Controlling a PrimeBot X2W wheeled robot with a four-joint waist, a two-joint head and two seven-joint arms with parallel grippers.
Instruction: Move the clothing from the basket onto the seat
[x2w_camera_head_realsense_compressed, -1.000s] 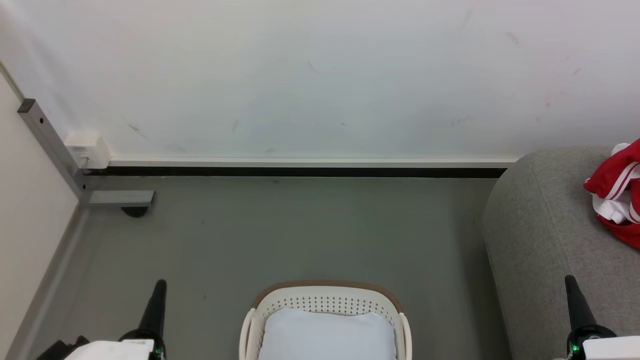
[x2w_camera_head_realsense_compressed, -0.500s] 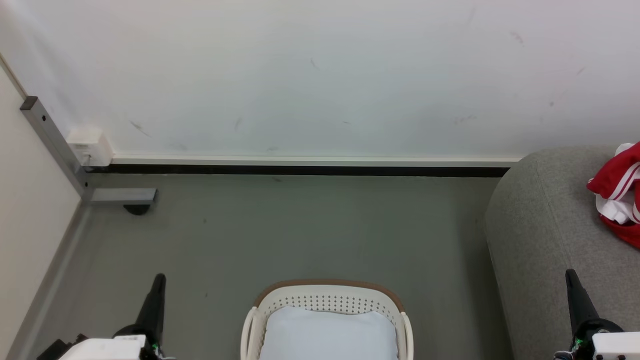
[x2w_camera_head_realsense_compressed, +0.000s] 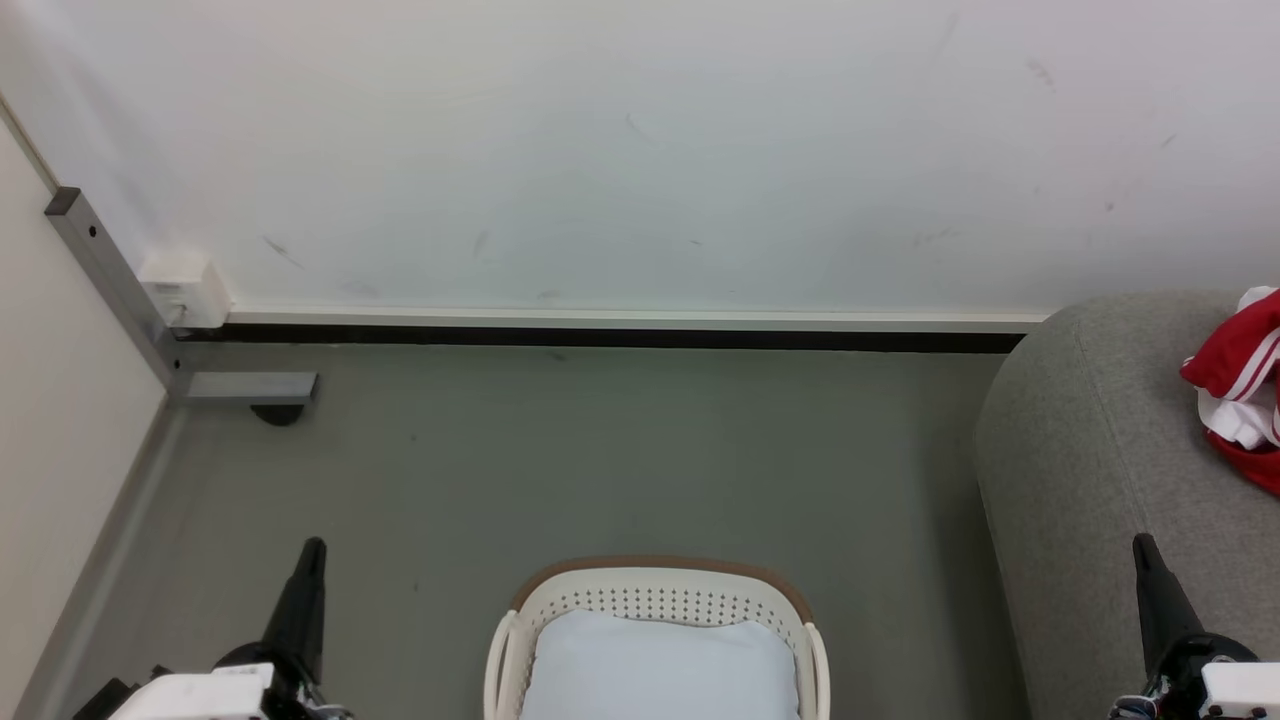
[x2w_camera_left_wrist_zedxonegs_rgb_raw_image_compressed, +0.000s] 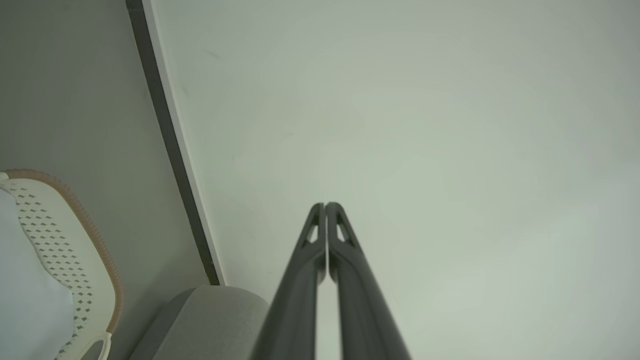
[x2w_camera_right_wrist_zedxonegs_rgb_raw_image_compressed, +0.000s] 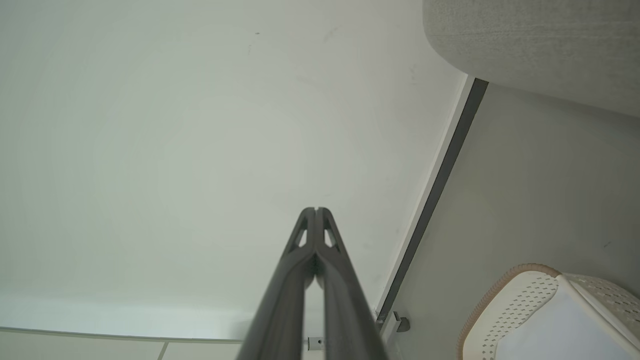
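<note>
Though both clenched empty, right gripper (x2w_camera_head_realsense_compressed: 1141, 546) near clothing (x2w_camera_head_realsense_compressed: 1238, 372) on seat (x2w_camera_head_realsense_compressed: 1090, 450), left gripper (x2w_camera_head_realsense_compressed: 312, 549) well apart.

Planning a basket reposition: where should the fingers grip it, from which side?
Probably the basket by its right side handle: it stands off the perforated wall as an open loop. Come down from above on the sofa side; the liner cloth fills the inside.

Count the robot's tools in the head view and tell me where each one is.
2. The left tool is at lower left over the floor, left of the basket; the right tool is at lower right, seen against the grey seat. Both are shut and empty.
</note>
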